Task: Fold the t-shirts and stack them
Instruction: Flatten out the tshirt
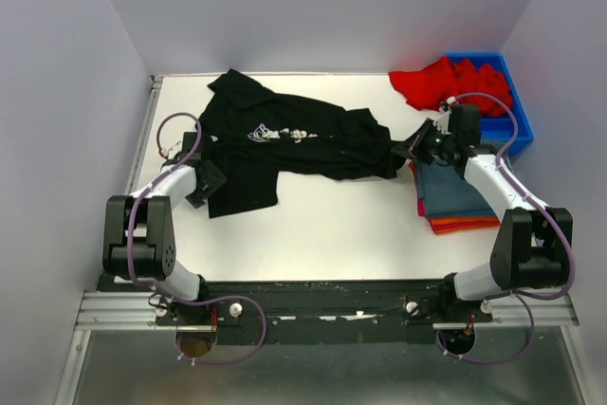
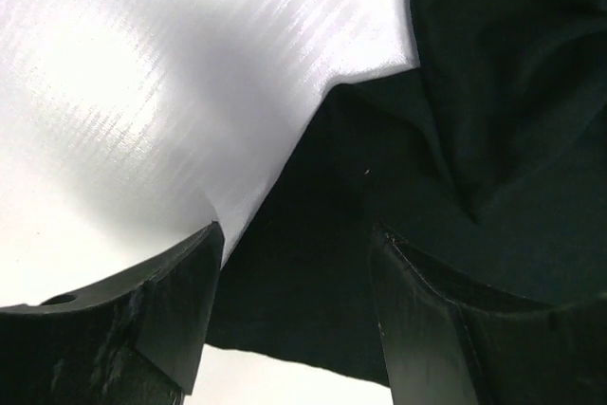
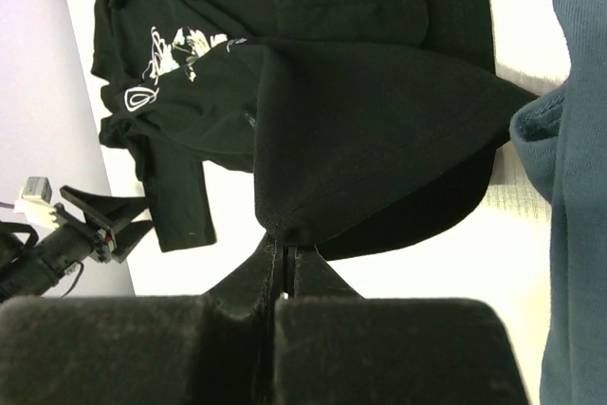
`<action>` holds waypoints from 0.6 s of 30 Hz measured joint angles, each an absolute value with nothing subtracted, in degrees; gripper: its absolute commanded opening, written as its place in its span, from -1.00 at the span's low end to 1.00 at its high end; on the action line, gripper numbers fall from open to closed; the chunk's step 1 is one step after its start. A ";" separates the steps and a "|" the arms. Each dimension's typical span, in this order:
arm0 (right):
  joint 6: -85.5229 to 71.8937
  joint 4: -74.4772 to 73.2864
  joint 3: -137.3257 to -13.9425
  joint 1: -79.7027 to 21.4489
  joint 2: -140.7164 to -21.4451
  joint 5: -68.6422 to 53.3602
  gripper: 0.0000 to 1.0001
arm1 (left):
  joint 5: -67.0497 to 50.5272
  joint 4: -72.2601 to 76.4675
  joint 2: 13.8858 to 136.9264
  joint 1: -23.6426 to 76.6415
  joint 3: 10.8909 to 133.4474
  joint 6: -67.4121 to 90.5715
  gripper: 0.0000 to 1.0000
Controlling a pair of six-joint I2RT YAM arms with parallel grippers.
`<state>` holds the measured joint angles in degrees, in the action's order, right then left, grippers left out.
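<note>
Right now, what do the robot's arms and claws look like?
The left arm and right arm match: chunky black joints, white shells between, a lilac cable looping along each. The left claw and right claw are black, each with two wedge-shaped fingers. Both stand on a black rail.

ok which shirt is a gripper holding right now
The black shirt, pinched by the right gripper. The red shirt lies over the blue bin; the slate-blue shirt and orange shirt sit folded in a stack.
</note>
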<state>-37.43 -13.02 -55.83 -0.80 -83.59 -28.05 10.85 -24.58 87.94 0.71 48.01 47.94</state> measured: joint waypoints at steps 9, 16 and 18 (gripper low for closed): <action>-37.56 -12.49 -55.81 -0.80 -83.59 -28.93 -0.99 | 9.91 -22.09 83.88 0.71 43.18 47.97 0.33; -37.78 -11.51 -55.29 -0.80 -83.59 -29.61 -0.99 | 8.88 -20.99 78.41 0.71 38.30 48.23 0.28; -38.02 -11.22 -55.09 -0.80 -83.61 -29.98 -0.99 | 8.58 -21.58 77.32 0.71 37.60 48.23 0.08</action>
<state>-38.02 -11.22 -55.09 -0.80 -83.61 -29.98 8.58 -21.58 77.32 0.71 37.60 48.23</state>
